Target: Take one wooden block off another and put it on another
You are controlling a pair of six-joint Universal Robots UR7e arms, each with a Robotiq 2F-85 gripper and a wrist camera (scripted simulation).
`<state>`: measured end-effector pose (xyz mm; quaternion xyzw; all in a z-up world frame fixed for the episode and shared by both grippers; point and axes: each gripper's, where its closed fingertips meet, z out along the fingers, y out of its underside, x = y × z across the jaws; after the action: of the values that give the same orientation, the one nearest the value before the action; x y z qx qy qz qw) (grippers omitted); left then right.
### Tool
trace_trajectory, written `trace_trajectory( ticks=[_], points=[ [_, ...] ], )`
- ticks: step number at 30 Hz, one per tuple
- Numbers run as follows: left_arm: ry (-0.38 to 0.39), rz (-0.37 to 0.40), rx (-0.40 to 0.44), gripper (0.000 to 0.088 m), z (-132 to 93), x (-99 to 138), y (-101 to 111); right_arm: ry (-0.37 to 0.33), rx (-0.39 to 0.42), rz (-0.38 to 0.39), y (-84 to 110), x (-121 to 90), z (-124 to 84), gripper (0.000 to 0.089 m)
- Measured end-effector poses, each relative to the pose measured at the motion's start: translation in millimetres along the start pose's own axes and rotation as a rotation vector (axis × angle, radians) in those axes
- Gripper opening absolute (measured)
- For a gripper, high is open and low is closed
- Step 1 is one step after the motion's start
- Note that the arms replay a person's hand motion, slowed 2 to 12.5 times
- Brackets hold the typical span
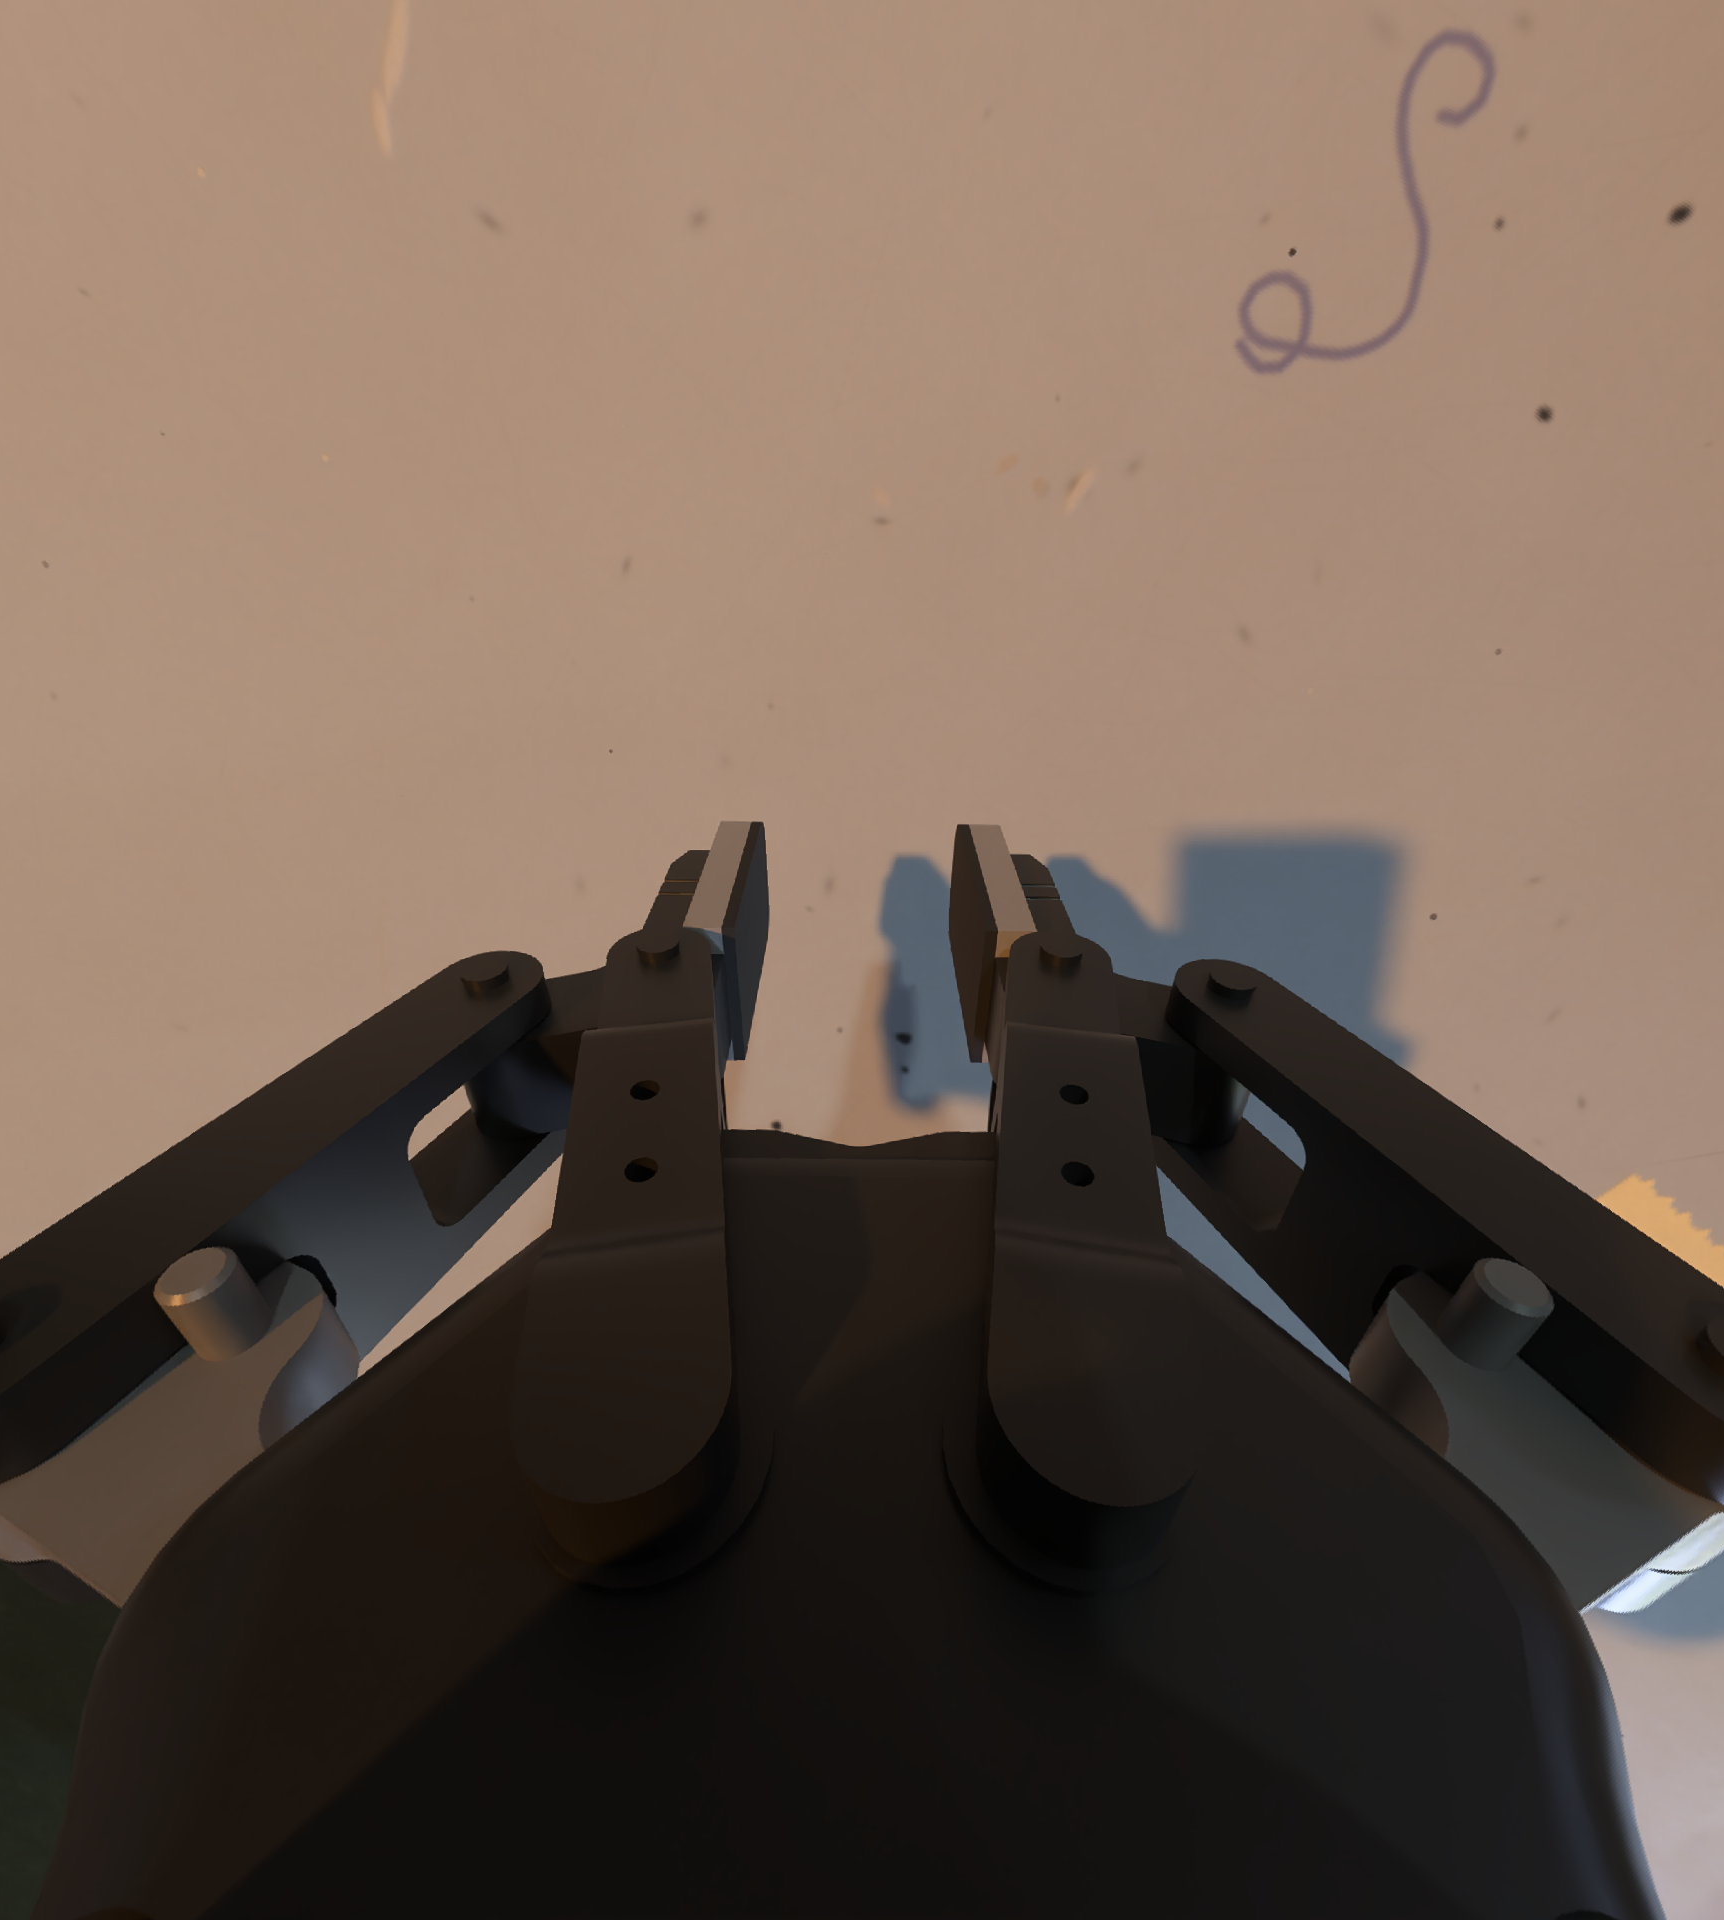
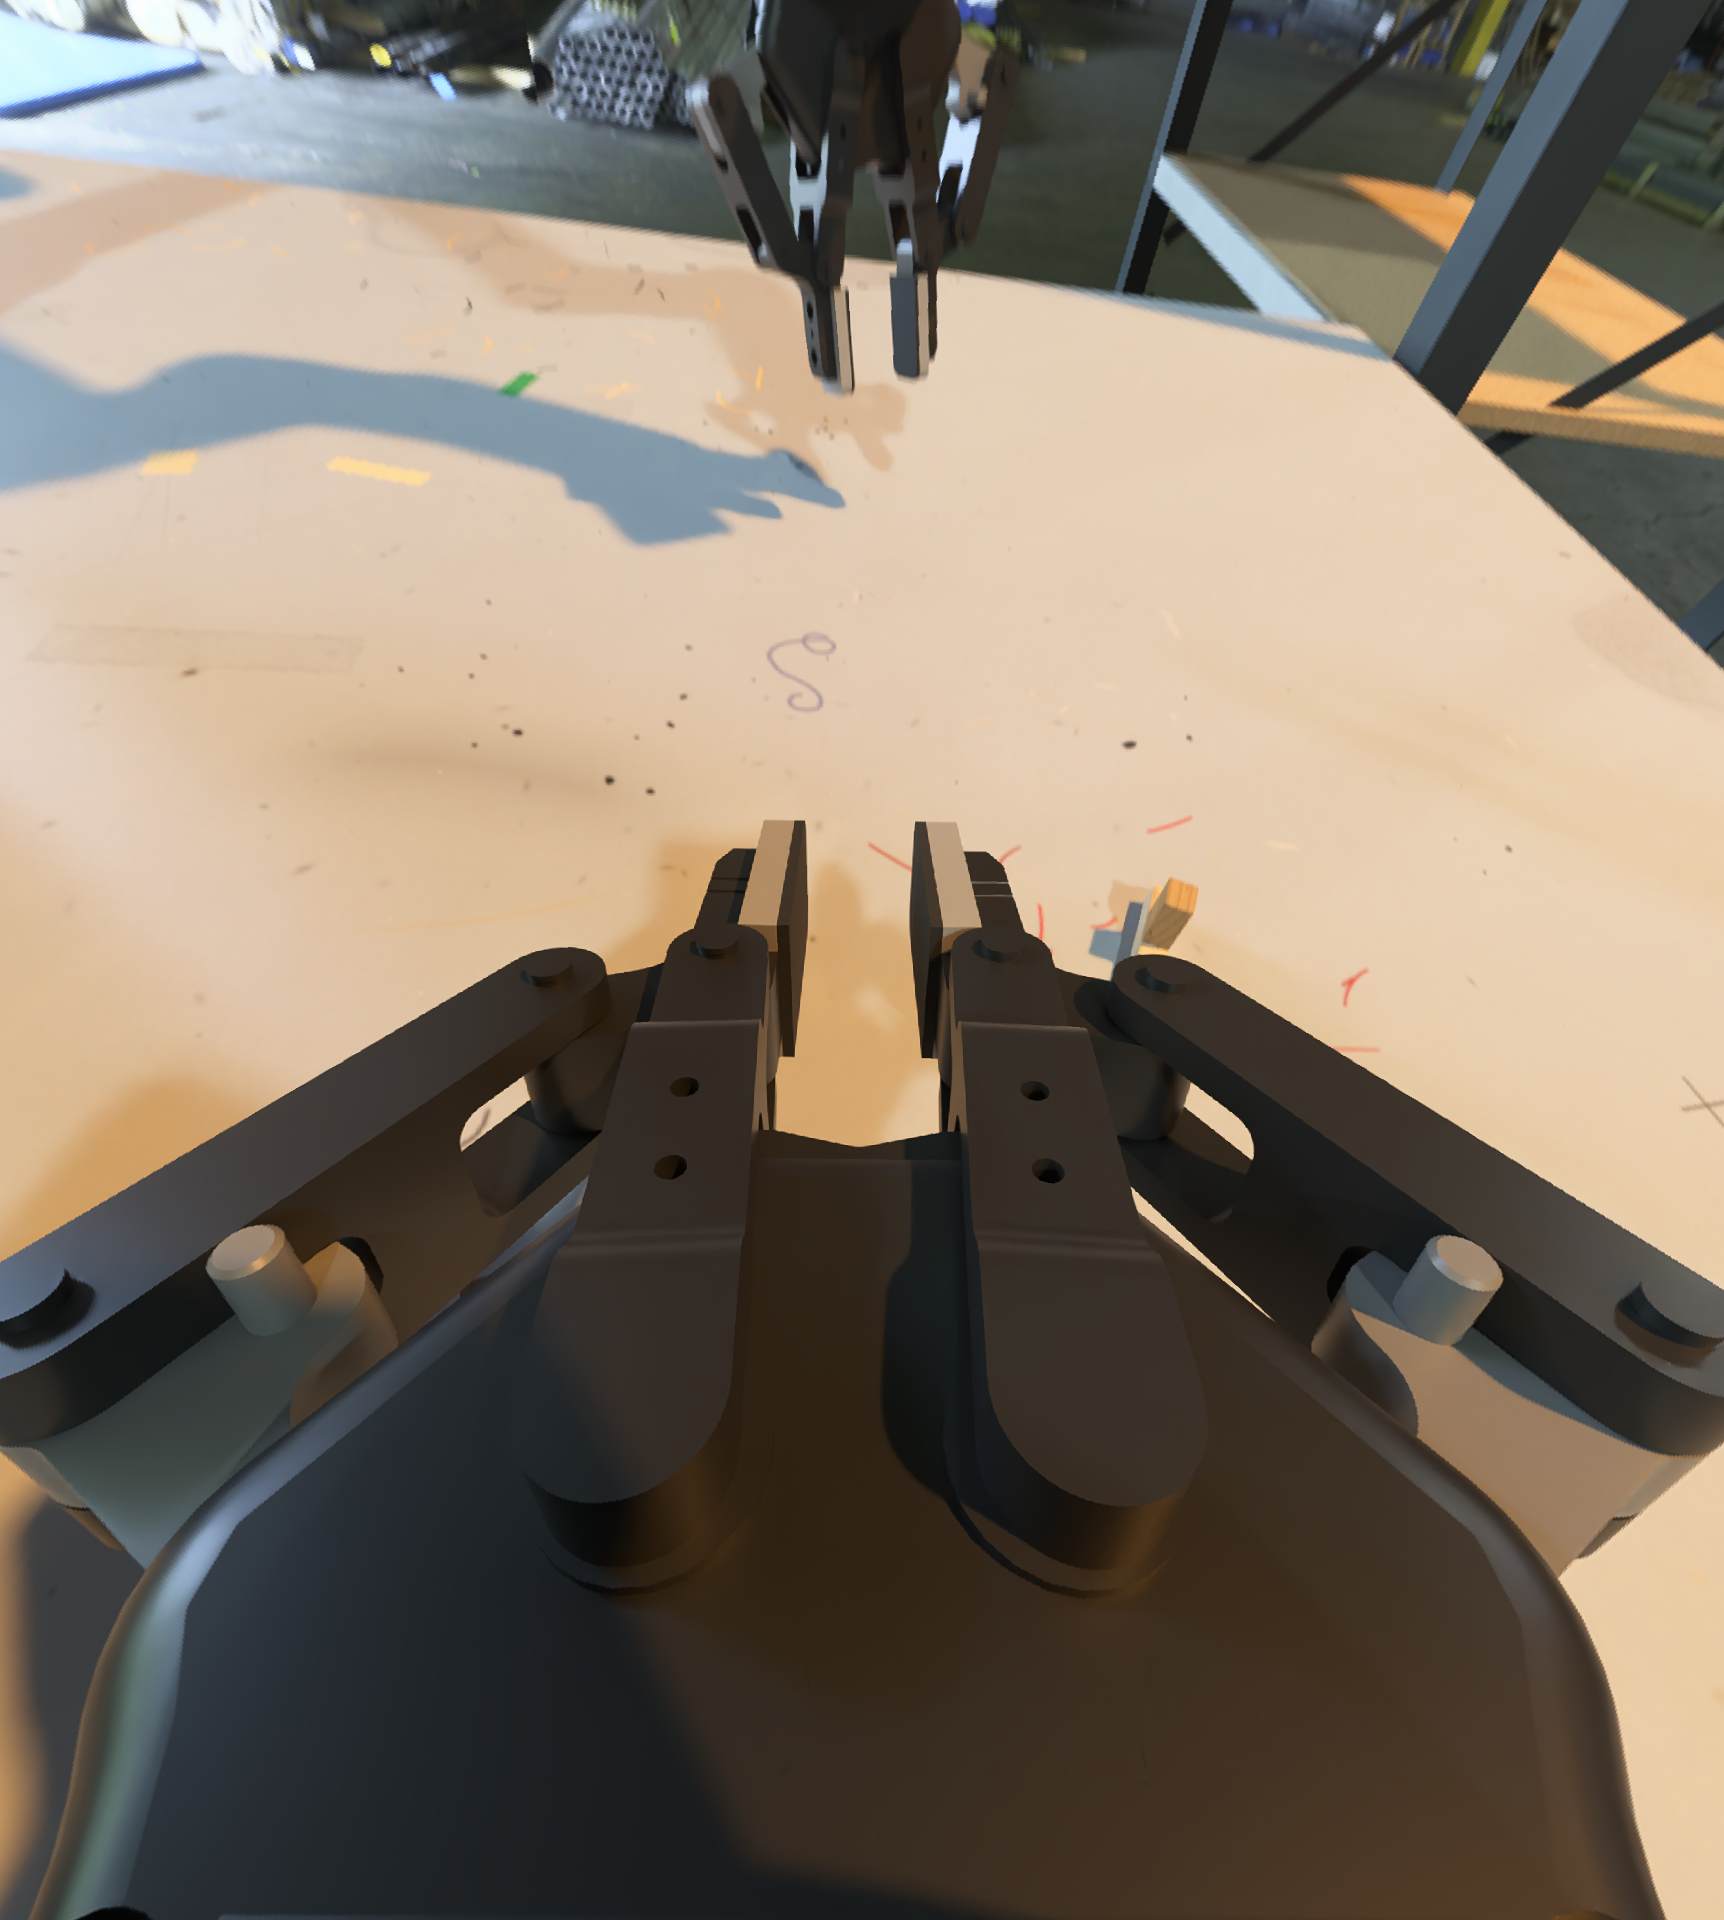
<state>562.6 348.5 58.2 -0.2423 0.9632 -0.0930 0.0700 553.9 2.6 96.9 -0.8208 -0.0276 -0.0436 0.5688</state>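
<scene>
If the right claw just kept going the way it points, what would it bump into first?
Probably just the bare table top. The right claw is open and empty, with nothing between or ahead of its fingers. The wooden block sits off to its right, out of that line.

Left pincer (image 1: 858, 935) parted, empty, above table (image 1: 629, 468).

Tabletop (image 2: 1045, 644) bare between pincers; sole obstacle wooden block (image 2: 1172, 912) just beside right pincer (image 2: 860, 847).
</scene>
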Motion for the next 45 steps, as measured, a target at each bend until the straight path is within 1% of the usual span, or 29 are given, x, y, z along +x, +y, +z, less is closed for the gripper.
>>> trace_trajectory(
  ticks=[4, 7, 12, 15, 18, 21, 25, 28, 32, 37, 41, 43, 45],
  points=[
    [-0.012, 0.006, 0.015, 0.0321, -9, 2, -4, 0.024, -0.11, -0.011, 13.7, 3, -4, 0.0191],
    [-0.022, 0.012, 0.029, 0.0321, -16, 4, -8, 0.056, -0.178, -0.018, 20.9, 7, -9, 0.0231],
    [-0.043, 0.03, 0.044, 0.0319, -27, 9, -15, 0.113, -0.236, 0.005, 28.2, 16, -13, 0.0275],
    [-0.061, 0.045, 0.054, 0.0316, -35, 13, -21, 0.147, -0.268, 0.004, 34.2, 21, -10, 0.0311],
    [-0.082, 0.066, 0.064, 0.0315, -44, 18, -28, 0.162, -0.296, -0.003, 40.1, 23, -2, 0.034],
    [-0.117, 0.093, 0.08, 0.0311, -54, 23, -37, 0.198, -0.311, -0.022, 42.1, 29, 6, 0.0343],
    [-0.165, 0.128, 0.121, 0.0306, -68, 32, -53, 0.246, -0.314, -0.034, 40.1, 38, 19, 0.0341],
    [-0.182, 0.16, 0.163, 0.0304, -78, 44, -67, 0.276, -0.315, -0.025, 36.3, 47, 27, 0.0343],
    [-0.196, 0.204, 0.207, 0.0299, -87, 60, -85, 0.264, -0.341, -0.01, 35.6, 53, 42, 0.0352],
    [-0.193, 0.257, 0.221, 0.0298, -91, 78, -102, 0.296, -0.392, 0.005, 38.0, 70, 58, 0.036],
    [-0.187, 0.283, 0.216, 0.0297, -91, 87, -111, 0.286, -0.415, 0.053, 41.3, 78, 72, 0.0372],
    [-0.182, 0.294, 0.211, 0.0297, -90, 90, -115, 0.293, -0.437, 0.075, 45.0, 83, 77, 0.0382],
    [-0.183, 0.303, 0.202, 0.0297, -89, 92, -118, 0.304, -0.467, 0.096, 50.2, 87, 81, 0.0371]
  ],
)
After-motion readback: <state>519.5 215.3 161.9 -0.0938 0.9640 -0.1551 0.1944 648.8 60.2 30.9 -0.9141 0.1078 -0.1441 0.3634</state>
